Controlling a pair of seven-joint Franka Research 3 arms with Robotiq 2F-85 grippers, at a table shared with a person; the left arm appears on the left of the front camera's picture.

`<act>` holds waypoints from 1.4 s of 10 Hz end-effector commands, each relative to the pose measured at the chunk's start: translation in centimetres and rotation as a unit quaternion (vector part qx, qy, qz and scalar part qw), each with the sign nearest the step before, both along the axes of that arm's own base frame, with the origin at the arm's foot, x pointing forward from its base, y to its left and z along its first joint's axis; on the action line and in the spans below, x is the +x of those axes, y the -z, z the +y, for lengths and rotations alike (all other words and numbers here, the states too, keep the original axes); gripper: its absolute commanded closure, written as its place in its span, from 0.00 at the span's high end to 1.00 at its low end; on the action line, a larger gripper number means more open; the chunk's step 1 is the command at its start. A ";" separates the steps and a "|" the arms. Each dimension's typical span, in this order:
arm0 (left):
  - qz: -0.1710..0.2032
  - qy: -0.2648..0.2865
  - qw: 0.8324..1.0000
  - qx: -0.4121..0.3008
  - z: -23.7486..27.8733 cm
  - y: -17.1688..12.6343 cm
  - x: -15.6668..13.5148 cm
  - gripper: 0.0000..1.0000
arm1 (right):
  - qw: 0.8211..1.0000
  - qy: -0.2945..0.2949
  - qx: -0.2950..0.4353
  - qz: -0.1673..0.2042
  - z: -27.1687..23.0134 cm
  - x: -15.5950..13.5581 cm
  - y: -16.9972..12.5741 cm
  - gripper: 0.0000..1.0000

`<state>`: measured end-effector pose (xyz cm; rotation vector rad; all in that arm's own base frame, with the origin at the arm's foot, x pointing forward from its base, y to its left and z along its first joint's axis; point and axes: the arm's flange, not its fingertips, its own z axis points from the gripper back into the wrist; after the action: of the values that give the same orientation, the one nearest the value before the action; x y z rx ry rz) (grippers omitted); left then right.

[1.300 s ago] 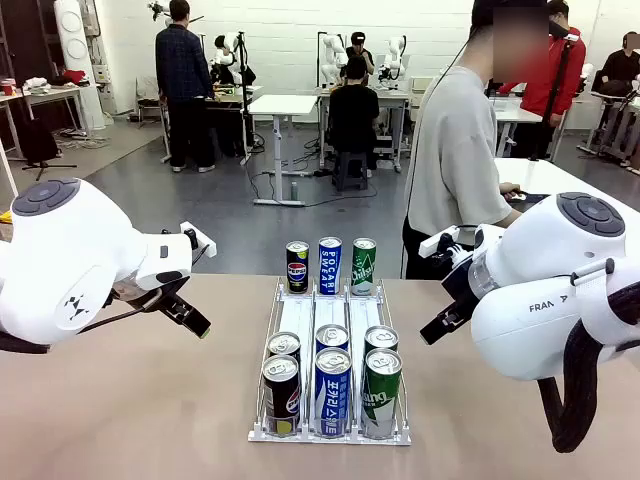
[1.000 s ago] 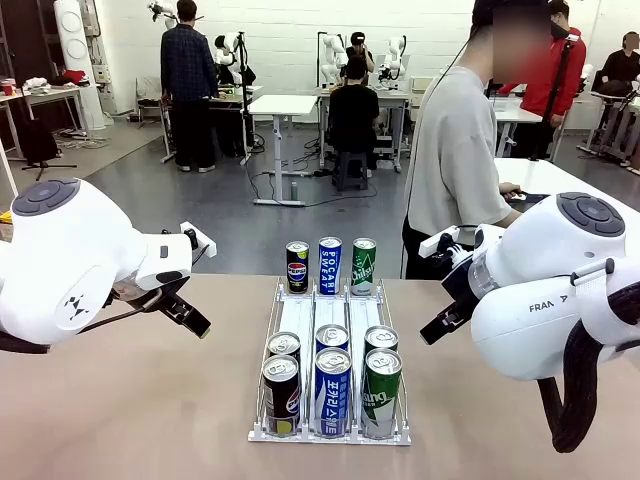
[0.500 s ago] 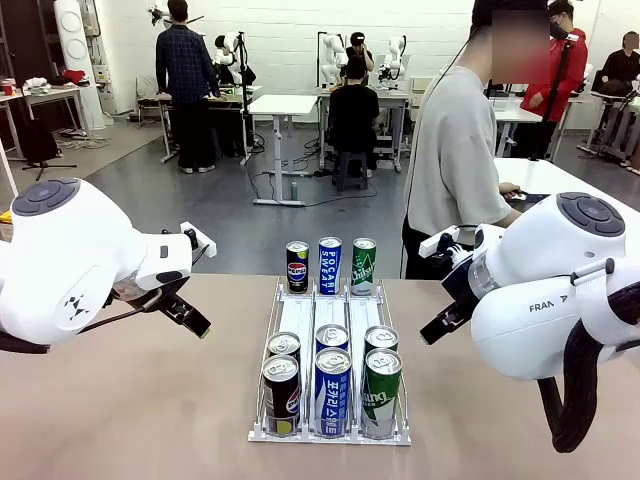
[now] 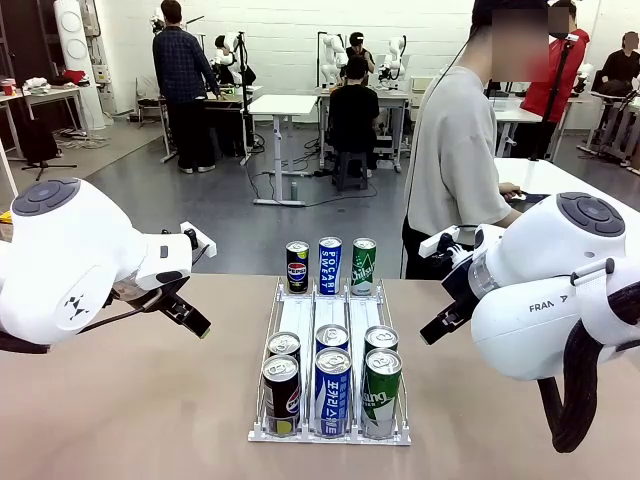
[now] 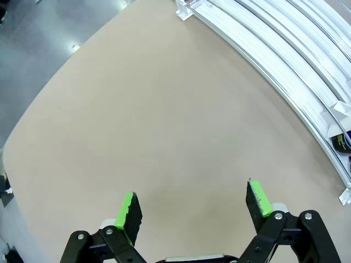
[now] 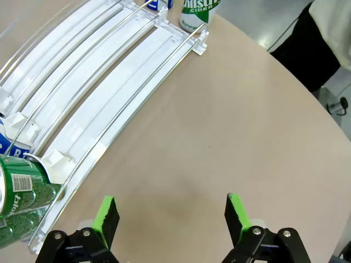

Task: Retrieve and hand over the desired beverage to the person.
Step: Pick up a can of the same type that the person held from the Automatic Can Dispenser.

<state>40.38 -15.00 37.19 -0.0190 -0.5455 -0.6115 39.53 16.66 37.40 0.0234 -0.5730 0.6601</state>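
Left gripper: the left gripper [image 5: 193,204] was spread wide with nothing between its green pads, hanging over bare desk [image 5: 137,109] beside the left of the rack [image 5: 285,49].
Right gripper: the right gripper [image 6: 171,213] was also spread wide and empty, above bare desk off the rack's right side.
Rack: white, with three lanes divided by wire rails, it sat in the middle of the desk, its long side running from the robot towards the person.
Far row: the far black can [image 4: 297,267], far blue can [image 4: 330,265] and far green can [image 4: 363,266] stood upright side by side at the rack's far end.
Near rows: the near black can [image 4: 281,395], near blue can [image 4: 332,392] and near green can [image 4: 381,392] stood at the rack's near end, each with a matching can just behind it.
Person: the person [image 4: 455,160] stood beyond the desk's far right, side-on, well apart from both grippers, with one hand over a neighbouring white table.
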 end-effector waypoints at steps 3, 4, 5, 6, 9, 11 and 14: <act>-0.026 0.010 0.999 0.021 -0.2 -3.4 -0.9 1.00 | 1.000 0.000 0.000 0.000 0.0 0.0 0.0 1.00; -0.045 0.014 0.998 0.036 0.0 -8.2 -1.1 1.00 | 1.000 -0.004 -0.008 -0.020 0.1 -2.3 -4.5 1.00; -0.062 0.011 0.997 0.043 0.1 -13.5 -0.6 1.00 | 0.999 0.004 -0.016 -0.037 0.1 -4.4 -9.1 1.00; -0.063 0.030 0.996 0.049 0.0 -18.4 0.2 1.00 | 0.999 0.012 -0.028 -0.045 0.1 -6.1 -14.0 1.00; -0.087 0.042 0.993 0.061 -1.7 -29.3 0.2 1.00 | 0.995 0.034 -0.074 -0.065 1.1 -10.8 -26.7 1.00; -0.083 0.043 0.995 0.042 -1.5 -31.2 0.4 1.00 | 0.994 0.046 -0.051 -0.091 0.9 -12.4 -29.7 1.00; -0.096 0.037 0.993 0.050 -1.3 -31.5 -1.2 1.00 | 0.995 0.025 -0.056 -0.082 0.2 -13.6 -28.6 1.00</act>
<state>39.80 -16.54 69.06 0.1107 -0.6955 -0.7166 25.64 17.04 66.98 -0.1500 -0.6854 0.6412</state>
